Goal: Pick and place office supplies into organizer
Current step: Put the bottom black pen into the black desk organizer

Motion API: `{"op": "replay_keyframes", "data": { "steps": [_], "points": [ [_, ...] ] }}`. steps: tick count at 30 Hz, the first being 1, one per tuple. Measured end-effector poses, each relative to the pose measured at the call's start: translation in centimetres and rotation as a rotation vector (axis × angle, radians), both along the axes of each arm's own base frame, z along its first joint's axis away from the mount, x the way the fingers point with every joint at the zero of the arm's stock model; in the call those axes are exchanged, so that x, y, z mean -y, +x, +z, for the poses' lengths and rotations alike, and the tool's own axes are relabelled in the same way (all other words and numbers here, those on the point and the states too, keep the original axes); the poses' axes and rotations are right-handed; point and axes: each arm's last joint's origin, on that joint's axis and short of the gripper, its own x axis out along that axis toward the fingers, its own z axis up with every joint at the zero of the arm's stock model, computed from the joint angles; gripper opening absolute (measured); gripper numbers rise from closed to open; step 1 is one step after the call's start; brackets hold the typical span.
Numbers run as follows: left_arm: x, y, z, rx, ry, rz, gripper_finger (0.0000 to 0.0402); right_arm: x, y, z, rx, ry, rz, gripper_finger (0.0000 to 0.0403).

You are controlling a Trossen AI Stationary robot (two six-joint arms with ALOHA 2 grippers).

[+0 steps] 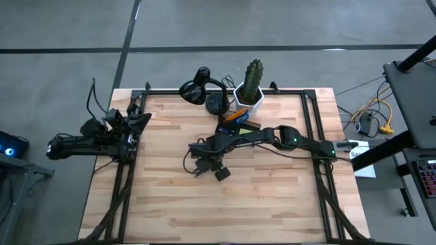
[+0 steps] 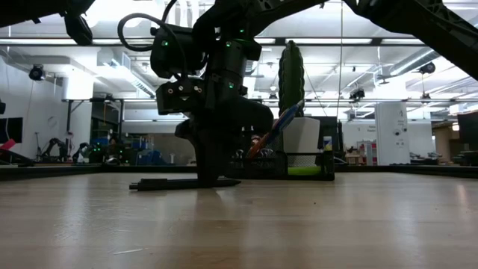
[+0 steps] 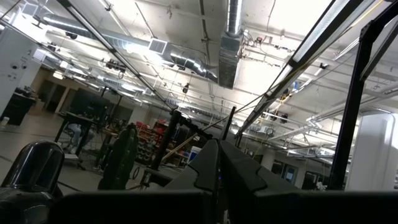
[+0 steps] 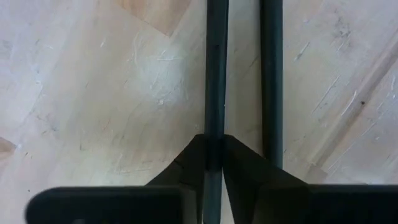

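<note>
Now, right gripper [image 2: 211, 179] clamped on dark pen [image 2: 183, 183], pen flat on table [image 2: 299, 224].

Black desk lamp [image 1: 199, 87], cactus [image 1: 253, 76] in white pot [image 1: 249, 101], wooden table [image 1: 272, 197]

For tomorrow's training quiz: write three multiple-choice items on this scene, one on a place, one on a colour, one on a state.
1. The right gripper is: A) above the lamp; B) down on the dark pen, mid-table; C) parked at an edge.
2. The cactus pot is: A) red; B) white; C) blue.
3. The left gripper, at the table's left edge, has fingers: A) shut; B) wide open; C) holding scissors.
Key: B, the low view shows it at the pen; B, the high view shows white; A, its wrist view shows them together.
</note>
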Motion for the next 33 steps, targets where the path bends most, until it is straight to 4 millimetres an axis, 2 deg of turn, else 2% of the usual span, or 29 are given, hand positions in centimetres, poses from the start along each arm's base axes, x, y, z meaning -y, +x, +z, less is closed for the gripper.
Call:
{"op": "replay_keyframes", "data": {
  "steps": [3, 8, 13, 22, 27, 33],
  "points": [
    [0.0, 0.0, 0.0, 0.0, 0.0, 0.0, 0.0, 0.0, 0.0, 0.0, -0.003, 0.0, 0.0, 0.0019],
    [0.0, 0.0, 0.0, 0.0, 0.0, 0.0, 0.0, 0.0, -0.4, 0.1, -0.044, 0.008, -0.057, 0.0017],
    [0.0, 0.0, 0.0, 0.0, 0.0, 0.0, 0.0, 0.2, -0.7, 1.1, -0.051, 0.018, -0.087, 0.0016],
    [0.0, 0.0, 0.0, 0.002, 0.0, 0.0, 0.0, 0.7, -1.7, 7.6, 0.082, 0.08, -0.23, 0.0014],
    [0.0, 0.0, 0.0, 0.002, 0.0, 0.0, 0.0, 2.1, -2.1, 11.6, 0.236, 0.127, -0.319, 0.0014],
    [0.0, 0.0, 0.0, 0.002, 0.0, 0.0, 0.0, 4.6, -3.3, 15.5, 0.419, 0.164, -0.419, 0.0014]
  ]
}}
